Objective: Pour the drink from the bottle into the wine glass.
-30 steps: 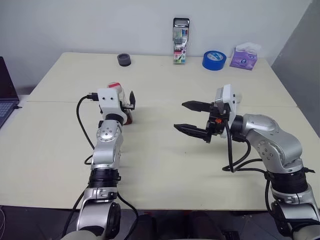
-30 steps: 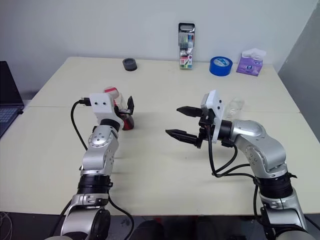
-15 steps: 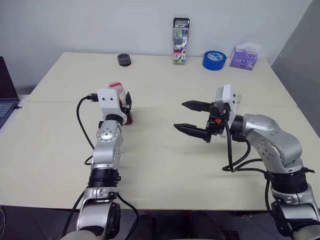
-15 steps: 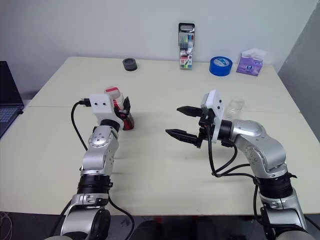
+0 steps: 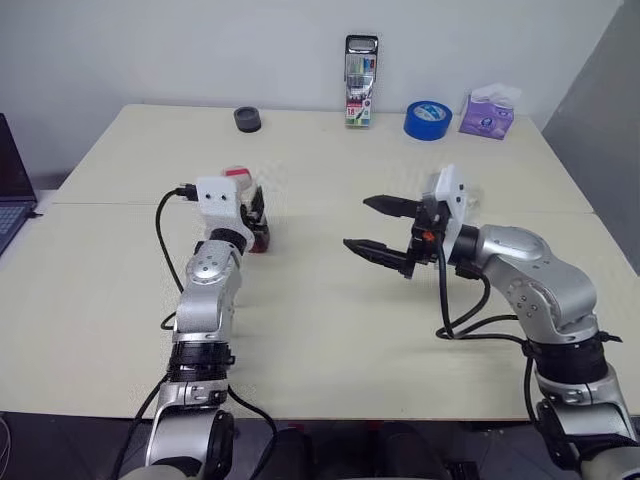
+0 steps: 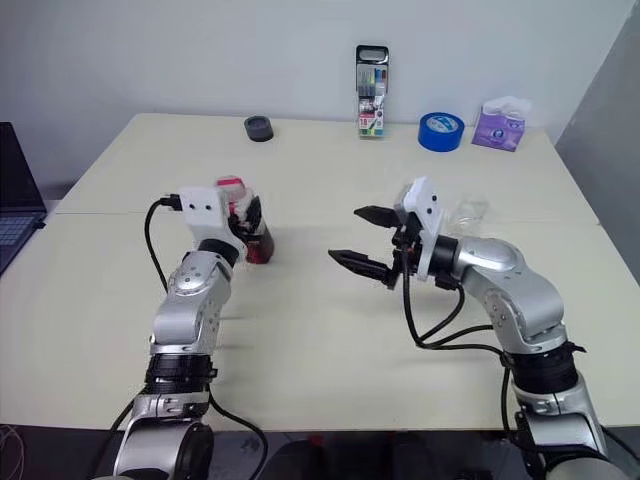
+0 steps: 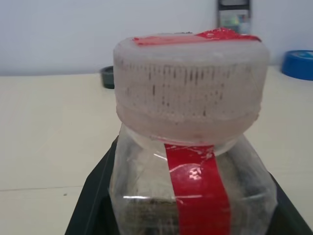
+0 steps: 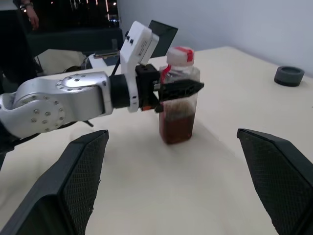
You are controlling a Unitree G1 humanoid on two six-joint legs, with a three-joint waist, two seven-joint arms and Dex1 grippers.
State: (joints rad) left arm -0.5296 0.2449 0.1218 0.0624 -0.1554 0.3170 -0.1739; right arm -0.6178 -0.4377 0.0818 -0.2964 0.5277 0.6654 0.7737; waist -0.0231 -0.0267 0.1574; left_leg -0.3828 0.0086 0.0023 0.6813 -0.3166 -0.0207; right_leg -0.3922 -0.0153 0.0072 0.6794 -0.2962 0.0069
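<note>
Left gripper (image 8: 178, 89) clenched around the upper body of the bottle (image 8: 178, 100), which stands upright on the table (image 5: 330, 310); dark red-brown drink (image 8: 175, 126) fills its lower part. Right gripper (image 5: 380, 228) hovers nearby, jaws spread, empty.

Along the far edge of the pale table (image 5: 330, 330) a small dark round pot (image 5: 247, 119) sits toward the left, then a pack of coloured pens (image 5: 360, 68) standing upright against the wall, a roll of blue tape (image 5: 427, 119) lying flat just beside it, and a purple tissue pack (image 5: 487, 112) close by; off the table's left side, the corner of a laptop (image 5: 10, 195) pokes in
</note>
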